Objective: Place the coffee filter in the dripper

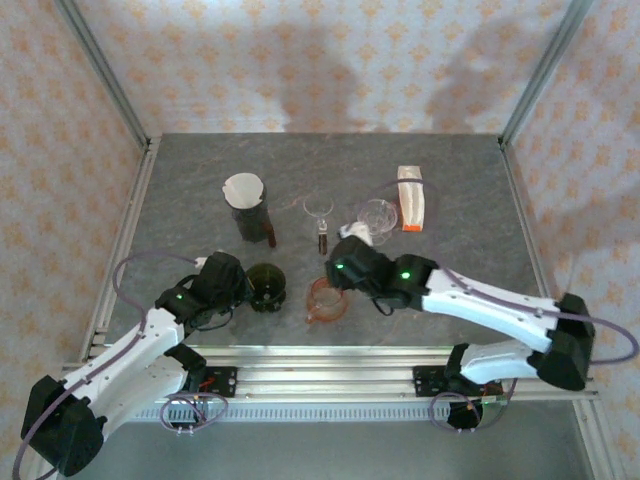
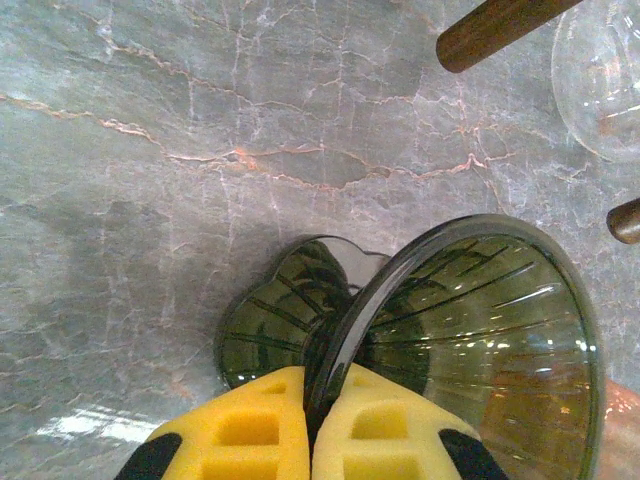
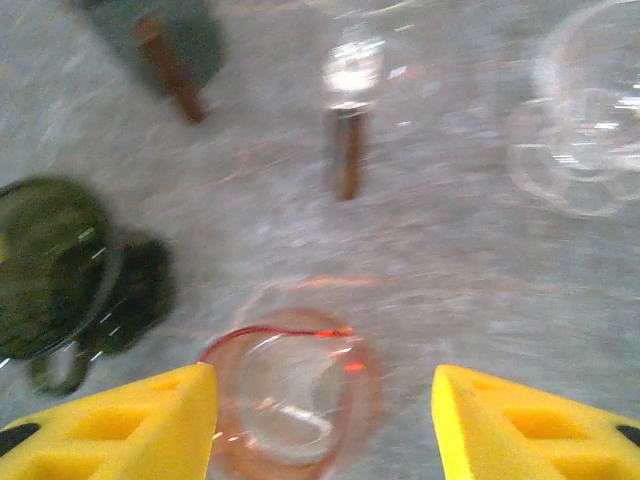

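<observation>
The dark green glass dripper (image 1: 266,287) is held above the table at front centre-left. My left gripper (image 1: 228,280) is shut on its rim, the yellow pads (image 2: 250,425) pinching the glass edge of the dripper (image 2: 470,320). The white coffee filter (image 1: 244,188) sits on top of a dark brown container (image 1: 251,220) further back. My right gripper (image 1: 338,272) hovers open above a pink glass cup (image 1: 326,300). In the blurred right wrist view that pink cup (image 3: 290,395) lies between the spread fingers (image 3: 150,420) of the right gripper (image 3: 325,375), and the green dripper (image 3: 50,265) is at the left.
A clear glass scoop with a wooden handle (image 1: 321,228) lies mid-table. A clear glass vessel (image 1: 378,215) and a white and orange packet (image 1: 411,198) lie at the back right. Metal rails frame the table sides.
</observation>
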You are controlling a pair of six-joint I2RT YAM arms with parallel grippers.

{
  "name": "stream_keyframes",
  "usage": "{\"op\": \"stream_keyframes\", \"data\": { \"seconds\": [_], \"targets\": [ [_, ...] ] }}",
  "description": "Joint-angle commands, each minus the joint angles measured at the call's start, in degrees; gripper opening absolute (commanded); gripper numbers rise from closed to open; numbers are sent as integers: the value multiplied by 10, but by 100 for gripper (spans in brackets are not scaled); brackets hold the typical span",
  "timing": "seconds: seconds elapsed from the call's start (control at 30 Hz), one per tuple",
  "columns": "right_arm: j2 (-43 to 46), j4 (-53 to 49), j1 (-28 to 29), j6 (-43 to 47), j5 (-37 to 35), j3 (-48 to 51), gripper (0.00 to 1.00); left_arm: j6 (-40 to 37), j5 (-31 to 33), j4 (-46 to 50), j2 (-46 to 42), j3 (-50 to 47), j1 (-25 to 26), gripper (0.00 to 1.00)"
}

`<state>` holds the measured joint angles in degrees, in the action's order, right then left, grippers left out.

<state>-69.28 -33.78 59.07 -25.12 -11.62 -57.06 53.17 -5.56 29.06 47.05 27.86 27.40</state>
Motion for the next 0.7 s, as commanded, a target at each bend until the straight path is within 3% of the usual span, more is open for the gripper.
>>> {"op": "stream_keyframes", "data": {
  "seconds": [0.0, 0.27, 0.47, 0.67],
  "targets": [
    [51, -21, -24, -39, -56, 49, 59, -31, 6, 60, -31, 71, 5, 0],
    [95, -39, -47, -60, -83, 93, 59, -66, -79, 114, 5, 194, 10, 0],
    [113, -45, -55, -65, -95, 117, 59, -59, -65, 96, 68, 248, 100, 0],
    [140, -53, -58, -71, -95, 133, 59, -55, -61, 65, 125, 282, 145, 0]
  ]
}}
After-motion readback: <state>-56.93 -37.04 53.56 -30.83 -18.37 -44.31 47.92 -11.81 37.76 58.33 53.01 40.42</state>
